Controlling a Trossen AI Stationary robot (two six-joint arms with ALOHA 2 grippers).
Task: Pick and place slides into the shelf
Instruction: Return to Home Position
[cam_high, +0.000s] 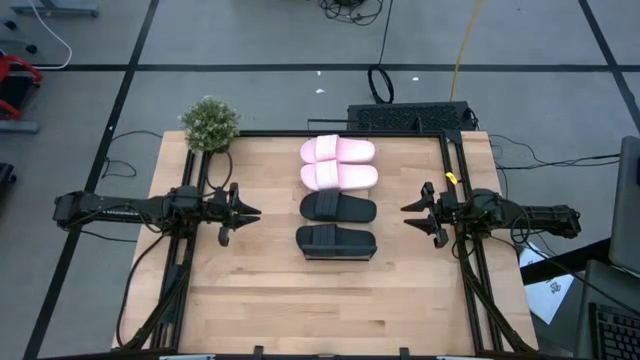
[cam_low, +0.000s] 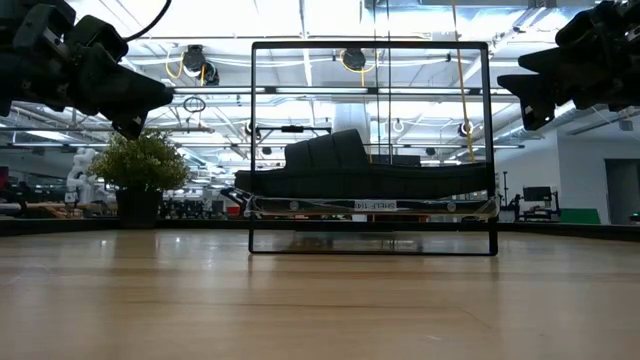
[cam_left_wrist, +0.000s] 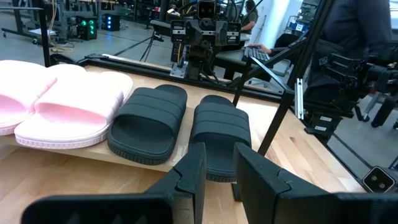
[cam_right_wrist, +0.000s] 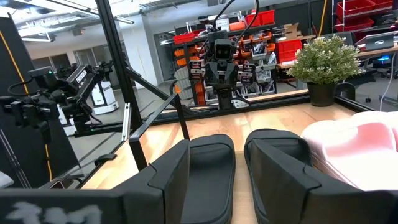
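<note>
Four slides lie side by side in a row on the shelf (cam_low: 252, 150) at the table's middle: two pale pink ones (cam_high: 338, 150) (cam_high: 339, 177) on the far side, two black ones (cam_high: 338, 208) (cam_high: 336, 243) on the near side. Their soles rest on the shelf's pale board (cam_left_wrist: 74, 152), a little above the tabletop. My left gripper (cam_high: 250, 212) (cam_left_wrist: 219, 168) hovers level to the left of the shelf, open, pointing at the black slides. My right gripper (cam_high: 410, 208) (cam_right_wrist: 217, 162) hovers level to the right, open wider, also facing the black slides (cam_right_wrist: 211, 165). Neither touches anything.
A potted plant (cam_high: 210, 124) stands at the table's far left corner. Dark frame rails (cam_high: 470, 280) run along the table's left, right and far edges. Bare wooden tabletop (cam_high: 320, 310) lies between the shelf and the near edge.
</note>
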